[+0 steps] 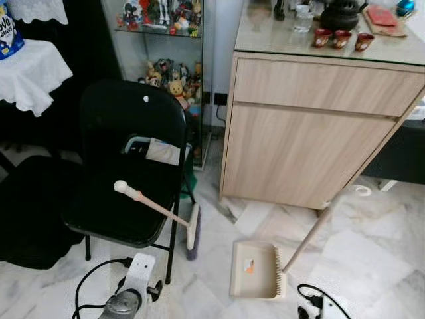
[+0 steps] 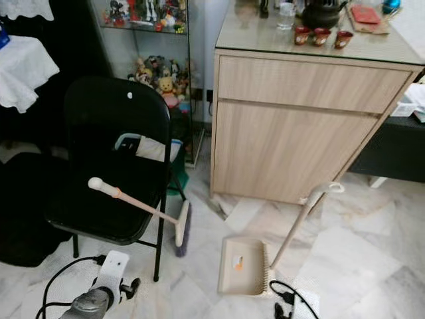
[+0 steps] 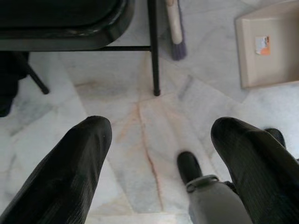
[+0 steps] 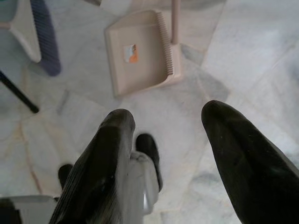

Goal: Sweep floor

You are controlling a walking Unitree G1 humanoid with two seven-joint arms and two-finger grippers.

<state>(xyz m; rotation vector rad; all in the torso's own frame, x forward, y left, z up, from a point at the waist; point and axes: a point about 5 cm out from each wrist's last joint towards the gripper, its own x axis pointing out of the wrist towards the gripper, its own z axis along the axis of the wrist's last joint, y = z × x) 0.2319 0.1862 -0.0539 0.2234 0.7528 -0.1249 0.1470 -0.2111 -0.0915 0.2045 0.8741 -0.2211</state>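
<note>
A: Currently, where is the beige broom with a long pale handle and purple bristles (image 1: 159, 211)?

B: Handle rests across the seat of the black folding chair (image 1: 129, 166); bristle head on the white marble floor (image 1: 372, 259) just beside the chair leg.

A: Dustpan?

B: Beige plastic long-handled dustpan (image 1: 255, 269) lies flat on the floor, near the broom head, before the light wooden cabinet (image 1: 312, 133).

A: Grippers?

B: Left gripper (image 3: 159, 154) fingers spread apart, empty, above floor. Right gripper (image 4: 166, 140) likewise apart, empty, dustpan ahead.

Black chair (image 1: 129, 166), wooden cabinet (image 1: 312, 133), 3 cups (image 1: 340, 38)
</note>
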